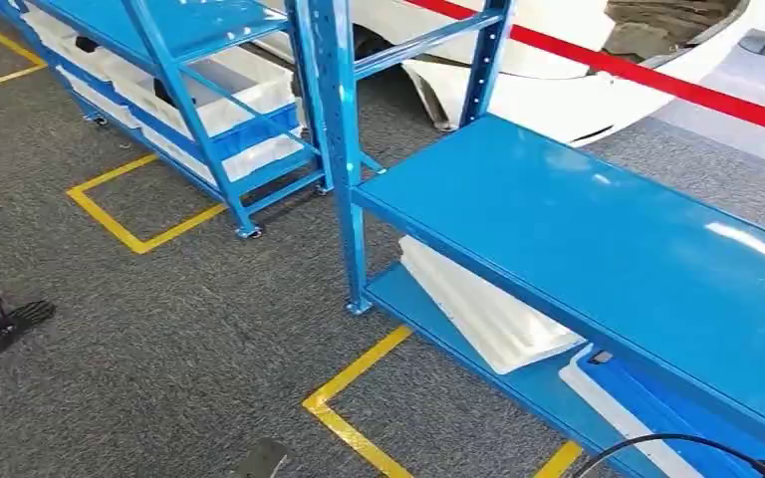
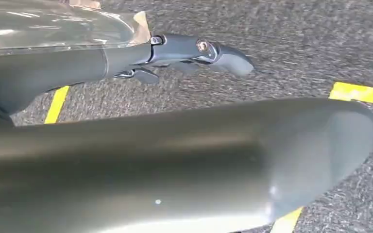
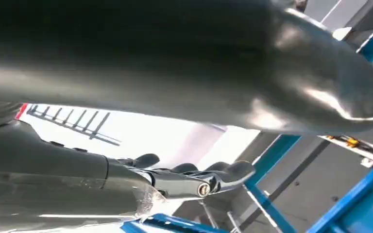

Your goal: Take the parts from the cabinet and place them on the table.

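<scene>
Blue steel makes up the cabinet [image 1: 598, 249] ahead, and on its lower shelf lie the parts: a stack of white moulded panels [image 1: 483, 314] with a white-rimmed blue tray [image 1: 647, 403] just beside it. The panels look like thin rigid plastic, light but broad, smooth and probably slippery, so I judge a hold under the long outer edges safest. The left hand [image 2: 194, 51] and right hand [image 3: 199, 177] both carry nothing, fingers stretched out and apart.
</scene>
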Tool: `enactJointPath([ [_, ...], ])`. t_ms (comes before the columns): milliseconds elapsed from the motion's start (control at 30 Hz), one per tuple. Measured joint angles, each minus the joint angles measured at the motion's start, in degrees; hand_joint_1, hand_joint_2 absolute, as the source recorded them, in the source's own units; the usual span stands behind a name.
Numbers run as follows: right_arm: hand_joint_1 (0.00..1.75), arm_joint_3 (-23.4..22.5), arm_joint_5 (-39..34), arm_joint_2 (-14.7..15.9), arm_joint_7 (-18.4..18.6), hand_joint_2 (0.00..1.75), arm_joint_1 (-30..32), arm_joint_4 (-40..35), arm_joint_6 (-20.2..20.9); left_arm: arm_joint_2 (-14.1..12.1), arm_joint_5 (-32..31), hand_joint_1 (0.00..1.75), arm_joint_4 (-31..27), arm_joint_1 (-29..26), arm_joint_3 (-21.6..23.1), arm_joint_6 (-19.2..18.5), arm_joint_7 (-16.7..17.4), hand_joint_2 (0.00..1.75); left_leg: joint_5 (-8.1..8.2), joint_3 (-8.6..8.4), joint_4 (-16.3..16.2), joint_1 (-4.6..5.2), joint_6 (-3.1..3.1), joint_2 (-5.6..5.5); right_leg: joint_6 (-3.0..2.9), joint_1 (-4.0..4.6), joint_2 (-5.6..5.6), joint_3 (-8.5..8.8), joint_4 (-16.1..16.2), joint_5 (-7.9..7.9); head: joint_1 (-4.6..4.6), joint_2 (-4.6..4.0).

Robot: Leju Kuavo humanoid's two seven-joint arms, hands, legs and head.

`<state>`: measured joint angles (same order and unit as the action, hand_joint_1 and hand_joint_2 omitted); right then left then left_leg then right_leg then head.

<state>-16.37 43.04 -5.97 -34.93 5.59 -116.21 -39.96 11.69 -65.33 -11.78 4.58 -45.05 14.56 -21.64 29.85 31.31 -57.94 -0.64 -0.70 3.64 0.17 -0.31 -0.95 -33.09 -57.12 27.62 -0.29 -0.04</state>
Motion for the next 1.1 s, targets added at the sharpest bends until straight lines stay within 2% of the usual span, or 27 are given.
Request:
enactJointPath([
  [33,0.0,0.0,0.0,-0.1,0.0,0.0,0.0,-0.1,0.0,0.0,0.0,0.0,0.0,0.0,0.0,0.0,0.0,0.0,0.94,0.33,-1.1,-0.16,-0.11,-1.4,-0.22,-0.13,0.28,0.13,0.1,-0.06,-0.06,0.0],
  [67,0.0,0.0,0.0,-0.1,0.0,0.0,-0.1,-0.1,0.0,0.0,0.0,0.0,0.0,0.0,0.0,0.0,0.0,0.0,3.07,1.9,-4.6,-0.17,-0.06,-2.45,-0.67,-0.15,0.48,0.14,0.1,-0.04,-0.09,0.0],
  [133,0.0,0.0,0.0,-0.2,0.0,0.0,0.0,-0.1,0.0,-0.1,0.0,0.0,0.0,-0.1,0.0,0.0,0.0,0.0,7.35,6.78,-14.5,-0.15,-0.15,-3.16,-0.9,-0.06,1.28,0.16,0.1,0.05,-0.11,0.0],
  [167,0.0,0.0,0.0,-0.2,-0.1,0.0,0.0,-0.1,0.0,-0.1,0.0,0.0,0.0,-0.2,0.0,0.0,0.0,0.0,8.11,8.78,-18.1,-0.12,-0.13,-3.25,-0.93,-0.02,1.76,0.18,0.0,0.07,-0.15,0.0],
  [200,0.0,0.0,0.0,-0.2,0.0,0.0,0.0,-0.1,0.0,-0.1,0.0,0.0,0.0,-0.2,0.0,0.0,0.0,0.0,7.47,9.46,-18.8,-0.13,-0.08,-3.26,-0.98,0.01,2.3,0.27,0.0,0.11,-0.13,0.0],
  [267,0.0,0.0,0.1,-0.3,-0.1,0.0,0.0,-0.1,0.0,-0.1,0.0,0.0,0.0,-0.2,0.0,0.0,0.0,0.0,3.48,7.52,-13.6,-0.15,0.16,-3.32,-0.93,0.0,3.26,0.55,-0.1,0.28,-0.13,0.0],
  [300,0.0,0.0,0.1,-0.3,-0.1,0.0,0.0,-0.1,0.0,-0.1,0.0,0.0,0.0,-0.2,0.0,0.0,0.0,0.0,-0.4,4.52,-6.7,-0.19,0.41,-3.69,-0.75,0.0,3.93,0.83,-0.2,0.51,-0.13,0.0],
  [333,0.0,0.0,0.1,-0.3,-0.1,0.0,0.0,-0.1,0.0,-0.1,0.0,0.0,0.0,-0.2,0.0,0.0,0.0,0.0,-2.19,2.58,-2.0,-0.29,0.6,-4.96,-0.49,-0.03,4.36,0.82,-0.4,0.77,-0.13,0.0],
  [367,0.0,0.0,0.2,-0.3,0.0,0.0,0.0,-0.1,0.0,-0.2,0.0,0.0,0.0,-0.2,0.0,0.0,0.0,0.0,-1.38,1.89,-1.0,-0.43,0.55,-5.71,-0.11,0.35,4.78,0.55,-0.9,0.98,-0.04,0.0],
  [433,0.0,0.0,0.2,-0.3,0.0,0.0,0.1,-0.1,0.0,-0.1,-0.1,0.0,0.0,-0.1,0.0,0.0,0.0,0.0,-1.34,2.02,-1.1,0.0,0.76,-5.48,0.46,-0.04,5.26,0.38,-0.7,0.84,-0.06,0.0],
  [467,0.0,0.0,0.3,-0.3,0.0,0.0,0.3,-0.1,0.0,-0.1,0.0,0.0,0.0,-0.1,0.0,0.0,0.0,0.0,-1.36,1.98,-1.1,0.16,1.09,-5.27,0.8,-0.22,5.49,0.46,-0.6,0.81,-0.06,0.0],
  [500,0.0,0.0,0.3,-0.3,0.0,0.0,0.3,-0.1,0.0,0.0,0.0,0.0,0.0,0.0,0.0,0.0,0.0,0.0,-1.6,1.86,-0.7,-0.23,1.46,-4.9,1.09,-0.12,5.82,0.49,-0.5,0.94,-0.11,0.0],
  [533,0.0,0.0,0.3,-0.3,0.0,0.0,0.4,-0.2,0.0,0.1,0.0,0.0,0.0,0.1,0.0,0.0,0.0,0.0,-1.7,1.7,-0.5,-0.43,1.77,-4.45,1.39,-0.09,4.69,0.43,-1.3,1.76,0.02,0.0],
  [567,0.0,0.0,0.3,-0.3,0.0,0.0,0.1,-0.2,0.0,0.1,0.0,0.0,0.0,0.1,0.0,-0.1,0.0,0.0,-1.67,1.68,-0.5,-0.52,2.05,-4.13,1.7,-0.04,3.07,-0.73,-3.8,3.51,0.15,0.0],
  [633,0.0,0.0,0.3,-0.3,0.0,0.0,0.1,-0.2,0.0,0.1,-0.1,0.0,0.0,0.0,0.0,0.0,0.0,0.0,-1.55,1.7,-0.5,-0.43,2.24,-3.31,2.22,-0.35,1.71,-4.91,-12.4,7.66,0.11,0.0],
  [667,0.0,0.0,0.3,-0.3,0.0,0.0,0.2,-0.2,0.0,0.1,0.0,0.0,0.0,-0.1,0.0,0.0,0.0,0.0,-1.51,1.73,-0.5,-0.39,2.29,-2.84,2.41,-0.44,1.48,-6.96,-16.5,8.96,0.11,0.0],
  [700,0.0,0.0,0.3,-0.3,0.1,0.0,0.3,-0.1,0.0,0.1,0.0,0.0,0.0,-0.1,0.0,0.0,0.0,0.0,-1.45,1.68,-0.5,-0.37,2.29,-2.45,2.52,-0.51,1.33,-7.85,-18.2,8.8,0.11,0.0],
  [733,0.0,0.0,0.3,-0.3,0.1,0.0,0.3,-0.1,0.0,0.1,0.0,0.0,0.0,-0.1,0.0,0.0,0.0,0.0,-1.36,1.59,-0.5,-0.37,2.2,-2.1,2.59,-0.51,1.2,-7.23,-16.6,7.22,0.11,0.0],
  [767,0.0,0.0,0.3,-0.3,0.1,0.0,0.3,-0.1,0.0,0.1,0.0,0.0,0.0,-0.1,0.0,0.0,0.0,0.0,-1.26,1.42,-0.5,-0.37,2.11,-1.82,2.58,-0.51,1.06,-5.42,-12.8,4.88,0.11,0.0],
  [800,0.0,0.0,0.3,-0.3,0.1,0.0,0.3,-0.1,0.0,0.1,0.0,0.0,0.0,0.0,0.0,0.0,0.0,0.0,-1.11,1.16,-0.5,-0.38,2.0,-1.53,2.38,-0.49,0.71,-2.85,-7.5,2.23,0.11,0.0],
  [833,0.0,0.0,0.3,-0.3,0.1,0.0,0.3,-0.1,0.0,0.1,0.0,0.0,0.0,0.0,0.0,0.0,0.0,0.0,-0.94,0.85,-0.5,-0.36,1.81,-1.28,2.07,-0.39,-0.39,-0.2,-2.3,-0.03,0.11,0.0],
  [867,0.0,0.0,0.3,-0.3,0.1,0.0,0.2,-0.1,0.0,0.1,0.0,0.0,0.0,0.0,0.0,0.0,0.0,0.0,-0.78,0.76,-0.5,-0.07,1.55,-1.06,1.64,0.2,-1.84,0.65,-0.6,1.04,0.07,0.0],
  [900,0.0,0.1,0.4,-0.3,0.2,0.0,0.1,-0.1,0.0,0.1,0.0,0.0,0.0,0.0,0.0,0.0,0.0,0.0,-0.74,0.85,-0.5,-0.05,1.21,-0.88,1.2,0.35,-1.15,0.44,-0.5,0.69,0.0,0.0],
  [1000,0.0,0.0,0.5,-0.3,0.2,0.0,0.3,-0.2,0.0,0.1,0.0,0.0,0.0,0.1,0.0,0.0,0.0,0.0,-0.68,0.19,0.0,-0.19,0.18,0.21,0.3,0.56,-0.02,0.32,-0.3,0.63,0.04,0.0],
  [1033,0.0,0.0,0.6,-0.4,0.2,0.0,0.4,-0.3,0.0,0.0,0.0,0.0,0.0,0.1,0.0,0.0,0.0,0.0,-0.01,0.19,-0.3,-0.36,-0.22,-0.65,-0.23,-0.06,0.21,0.8,0.3,0.25,-0.02,0.0],
  [1067,0.0,0.0,0.7,-0.5,0.1,0.0,0.4,-0.4,0.0,0.0,0.0,0.0,0.0,0.1,0.0,0.0,0.0,0.0,1.17,0.8,-1.8,-0.37,-0.23,-2.0,-0.51,-0.04,0.48,0.9,0.5,0.15,-0.04,0.0],
  [1100,0.0,0.0,0.7,-0.5,0.1,0.0,0.4,-0.4,0.0,0.0,0.0,0.0,0.0,0.0,0.0,0.0,0.0,0.0,3.42,2.61,-5.6,-0.37,-0.21,-2.71,-0.77,-0.04,0.74,0.88,0.5,0.15,-0.11,0.0],
])
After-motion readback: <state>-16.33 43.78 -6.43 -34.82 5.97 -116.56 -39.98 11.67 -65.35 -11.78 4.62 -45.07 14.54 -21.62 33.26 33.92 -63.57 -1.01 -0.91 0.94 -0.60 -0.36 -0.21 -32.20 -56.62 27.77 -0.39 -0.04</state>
